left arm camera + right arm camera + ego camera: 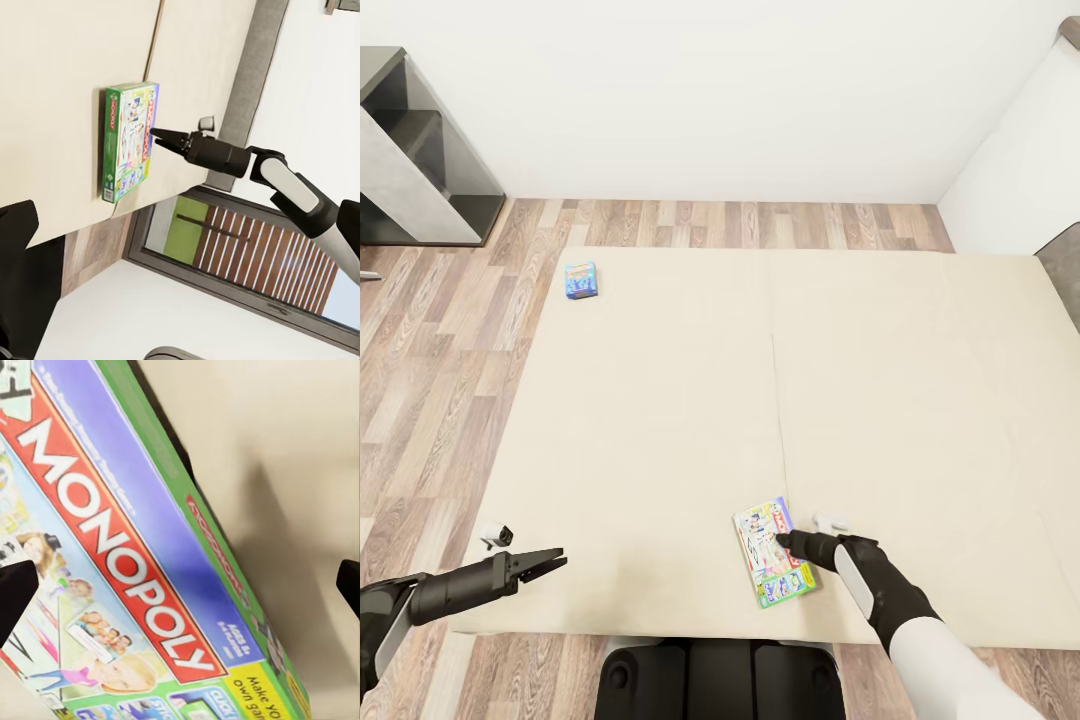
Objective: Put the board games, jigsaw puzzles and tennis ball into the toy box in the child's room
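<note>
Seen from the head camera, we look down on the large low bed (pixel 660 400) with its plain beige mattress, set on a wood-plank floor (pixel 430 340) against a white wall (pixel 710 90). Two of the flat cardboard board games lie on the mattress, well apart. The green-edged "Monopoly" box (pixel 775 553) lies flat near the mattress's near edge. The smaller blue-teal box (pixel 581 280) lies near the far corner on our left side.

Our right gripper (pixel 784 541) reaches over the Monopoly box, its dark tip above the box's right edge. In the right wrist view the lid's red "MONOPOLY" banner (pixel 120 555) lies between the two dark fingertips (pixel 15 596), so the jaws stand spread wide and hold nothing. Whether they touch the lid we cannot tell.

Our left gripper (pixel 552 563) hovers low over the near left part of the mattress, well apart from both boxes; its jaws are parted and empty. A dark grey open cabinet (pixel 420 150) stands at far left.
</note>
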### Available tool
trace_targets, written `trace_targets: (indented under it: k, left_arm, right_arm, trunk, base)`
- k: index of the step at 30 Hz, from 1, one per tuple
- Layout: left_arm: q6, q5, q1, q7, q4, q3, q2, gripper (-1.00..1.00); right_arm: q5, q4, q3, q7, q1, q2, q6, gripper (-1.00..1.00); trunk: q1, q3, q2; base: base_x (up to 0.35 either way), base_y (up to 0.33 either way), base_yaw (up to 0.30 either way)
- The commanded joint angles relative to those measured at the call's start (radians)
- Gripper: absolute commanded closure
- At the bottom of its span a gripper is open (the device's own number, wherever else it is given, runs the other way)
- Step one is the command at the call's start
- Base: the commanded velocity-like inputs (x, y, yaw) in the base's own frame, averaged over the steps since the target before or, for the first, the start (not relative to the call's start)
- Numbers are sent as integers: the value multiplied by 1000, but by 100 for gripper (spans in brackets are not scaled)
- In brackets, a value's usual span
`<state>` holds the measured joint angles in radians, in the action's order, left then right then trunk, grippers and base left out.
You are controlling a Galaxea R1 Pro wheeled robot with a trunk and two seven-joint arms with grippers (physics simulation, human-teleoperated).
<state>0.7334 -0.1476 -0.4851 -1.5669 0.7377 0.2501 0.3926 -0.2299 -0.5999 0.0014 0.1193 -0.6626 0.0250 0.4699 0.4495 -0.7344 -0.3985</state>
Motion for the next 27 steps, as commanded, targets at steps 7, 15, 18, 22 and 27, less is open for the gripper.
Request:
trace_targets:
  k: [7, 15, 18, 22, 27]
  left_arm:
    - [11, 0, 0, -4, 0, 0, -1, -100]
    - [11, 0, 0, -4, 0, 0, -1, -100]
    - [11, 0, 0, -4, 0, 0, 0, -100]
    - [11, 1, 0, -4, 0, 0, 1, -100]
    - [11, 1, 0, -4, 0, 0, 0, -100]
  right_arm:
    - [-2, -1, 0, 2, 0, 4, 11, -100]
    - [-2, -1, 0, 2, 0, 5, 10, -100]
    - [-2, -1, 0, 2, 0, 5, 9, -100]
    - [-2, -1, 0, 2, 0, 5, 9, -100]
    - [-2, -1, 0, 2, 0, 5, 10, -100]
  trunk:
    - [1, -1, -1]
    - [1, -1, -1]
    - [1, -1, -1]
    - [1, -1, -1]
    - [1, -1, -1]
  base:
    - [0, 0, 0]
    - [0, 0, 0]
    - [0, 0, 0]
    - [0, 0, 0]
    - [0, 0, 0]
